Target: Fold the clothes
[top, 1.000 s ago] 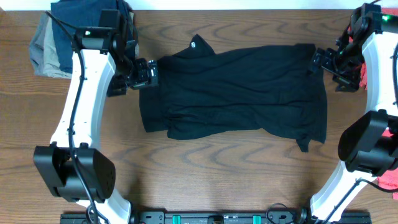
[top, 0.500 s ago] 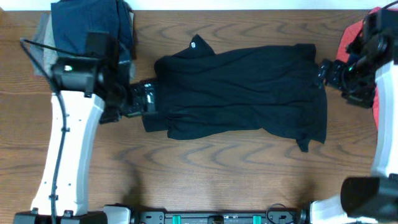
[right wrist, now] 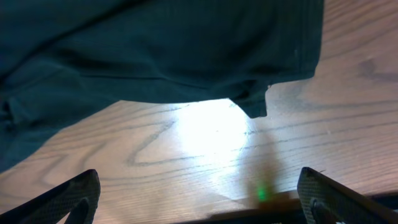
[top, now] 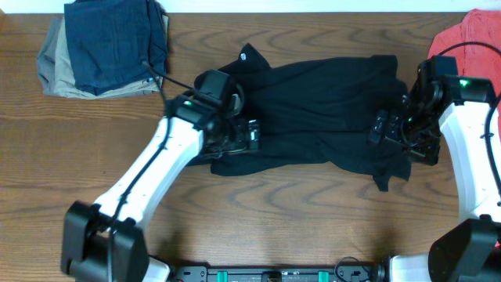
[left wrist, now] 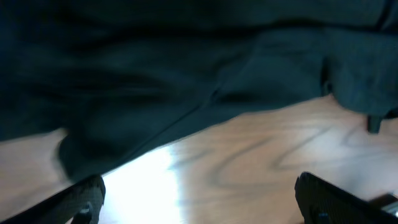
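1. Both arms swing inward compared with half a second ago! The left gripper (top: 253,133), which was at the left edge of the black shirt (top: 321,102), is now over the cloth's left part. The right gripper (top: 379,129) has come off the right edge and sits above the lower right part.
2. That black shirt lies spread across the middle of the wooden table (top: 258,211), in the same place as before. Its white logo mark (top: 243,56) is at the far-left corner of the cloth.
3. Left wrist view: the left gripper (left wrist: 208,208) has its jaws spread wide with nothing between them. Bare table (left wrist: 249,155) lies just ahead, and the black shirt (left wrist: 155,68) is beyond it.
4. Right wrist view, same story: the right gripper (right wrist: 202,208) is splayed wide and empty. The hem of the black shirt (right wrist: 155,50) lies across the table (right wrist: 186,155).
5. Off to the sides, a navy garment (top: 113,43) lies folded on a khaki garment (top: 53,72) at the far left. A coral-red shirt (top: 477,31) sits at the far right, apart from the black one.
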`<state>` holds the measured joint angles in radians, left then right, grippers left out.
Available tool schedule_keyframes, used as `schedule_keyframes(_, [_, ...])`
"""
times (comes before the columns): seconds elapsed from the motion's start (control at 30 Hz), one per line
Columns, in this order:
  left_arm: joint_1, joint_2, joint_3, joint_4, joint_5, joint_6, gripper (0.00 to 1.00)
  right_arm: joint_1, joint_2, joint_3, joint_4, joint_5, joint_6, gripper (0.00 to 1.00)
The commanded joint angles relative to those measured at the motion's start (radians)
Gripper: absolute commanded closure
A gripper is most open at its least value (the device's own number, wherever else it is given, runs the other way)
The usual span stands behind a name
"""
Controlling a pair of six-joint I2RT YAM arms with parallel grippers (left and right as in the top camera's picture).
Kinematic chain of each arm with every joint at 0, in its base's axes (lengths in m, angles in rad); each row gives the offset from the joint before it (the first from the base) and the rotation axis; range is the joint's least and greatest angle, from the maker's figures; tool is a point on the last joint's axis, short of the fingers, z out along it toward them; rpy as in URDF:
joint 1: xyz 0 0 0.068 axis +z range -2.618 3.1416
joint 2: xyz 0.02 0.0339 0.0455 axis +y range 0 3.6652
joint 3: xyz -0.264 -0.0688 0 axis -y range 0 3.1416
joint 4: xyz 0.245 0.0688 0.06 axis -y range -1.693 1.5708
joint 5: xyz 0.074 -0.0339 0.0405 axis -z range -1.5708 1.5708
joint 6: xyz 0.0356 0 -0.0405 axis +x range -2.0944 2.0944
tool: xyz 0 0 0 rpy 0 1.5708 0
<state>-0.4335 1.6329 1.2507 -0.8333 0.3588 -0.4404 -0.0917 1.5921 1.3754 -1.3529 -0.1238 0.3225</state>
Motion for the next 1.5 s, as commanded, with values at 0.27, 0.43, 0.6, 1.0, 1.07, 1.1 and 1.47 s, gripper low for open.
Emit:
schedule_keyframes(0.27, [-0.055,0.219,-0.003,0.198,0.007,-0.231,0.05,0.02,-0.016,-0.091,0.057,-0.015,0.013,0.01])
schedule_keyframes(0.43, [-0.054,0.245,-0.003,0.239,-0.003,-0.235,0.09,0.02,-0.016,-0.113,0.072,-0.015,0.013,0.01])
schedule_keyframes(0.6, [-0.055,0.247,-0.003,0.241,-0.016,-0.324,0.1,0.02,-0.016,-0.132,0.09,-0.015,0.014,0.01])
schedule_keyframes(1.0, [-0.068,0.251,-0.003,0.169,-0.078,-0.482,0.18,0.02,-0.016,-0.134,0.09,-0.015,0.014,0.01])
schedule_keyframes(1.07, [-0.068,0.253,-0.003,0.15,-0.083,-0.509,0.18,0.02,-0.016,-0.134,0.089,-0.015,0.014,0.01])
schedule_keyframes(1.1, [-0.069,0.255,-0.003,0.149,-0.084,-0.516,0.18,0.02,-0.016,-0.134,0.089,-0.015,0.014,0.01])
schedule_keyframes(1.47, [-0.06,0.27,-0.003,0.17,-0.203,-0.542,0.18,0.02,-0.016,-0.134,0.084,-0.015,0.014,0.01])
